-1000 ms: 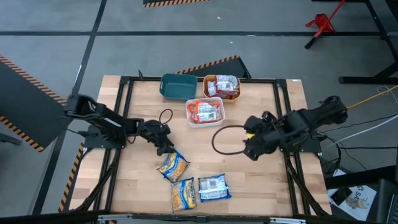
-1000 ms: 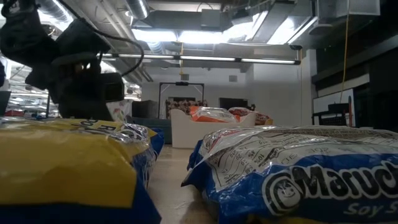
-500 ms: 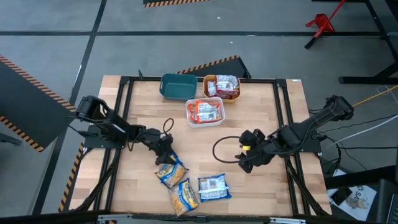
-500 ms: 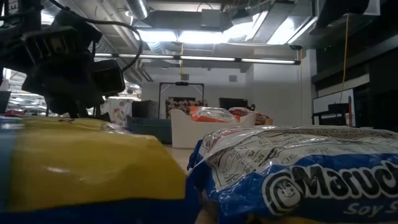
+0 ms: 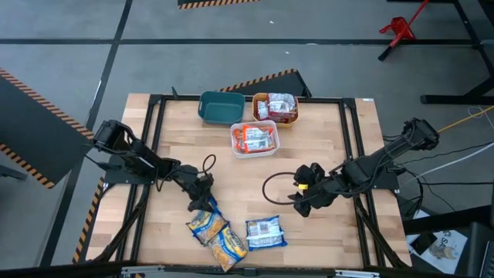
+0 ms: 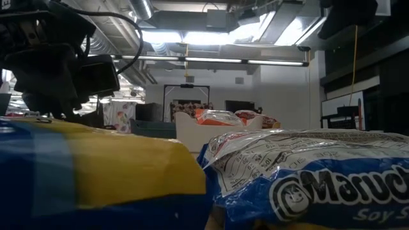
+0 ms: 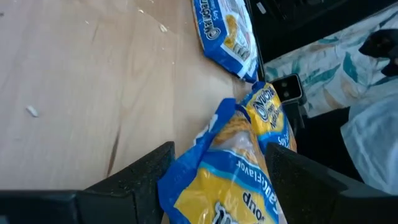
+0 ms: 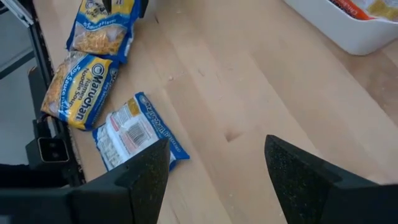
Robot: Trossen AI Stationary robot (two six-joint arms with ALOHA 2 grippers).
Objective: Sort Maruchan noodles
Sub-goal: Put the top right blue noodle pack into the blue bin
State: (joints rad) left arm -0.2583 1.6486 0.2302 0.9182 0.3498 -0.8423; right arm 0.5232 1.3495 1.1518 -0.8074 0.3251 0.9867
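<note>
Three Maruchan packets, two blue-yellow and one white-blue, lie flat near the table's near edge: one (image 5: 207, 226) just in front of my left gripper (image 5: 202, 205), one (image 5: 230, 247) beside it, one (image 5: 265, 233) to their right. In the left wrist view the first packet (image 7: 233, 168) reaches in between my open fingers. My right gripper (image 5: 301, 202) is open over bare wood, right of the packets, touching nothing. Orange-red packets lie in the white bin (image 5: 255, 139) and maroon-white ones in the orange bin (image 5: 275, 106). The teal bin (image 5: 220, 106) holds none. My left gripper comes slanting down from the table's far left, with the far end of the blue-yellow packet (image 7: 214, 134) between its open fingers. The packet's edge lies against one finger (image 7: 158, 171). I cannot tell whether the other finger touches it. The packet lies on the table, slightly humped.
A black cable loop (image 5: 279, 179) sticks out from my right gripper, above the table. In the low view two packets (image 6: 96, 172) (image 6: 307, 172) fill the foreground. The three bins stand at the far edge. Bare wood (image 8: 249, 87) lies between the packets and the white bin.
My left gripper has moved toward the near edge. The packet in front of it has slid toward the near edge, turning a little, and now lies against the second packet. My right gripper has moved toward the table's left and near edge.
</note>
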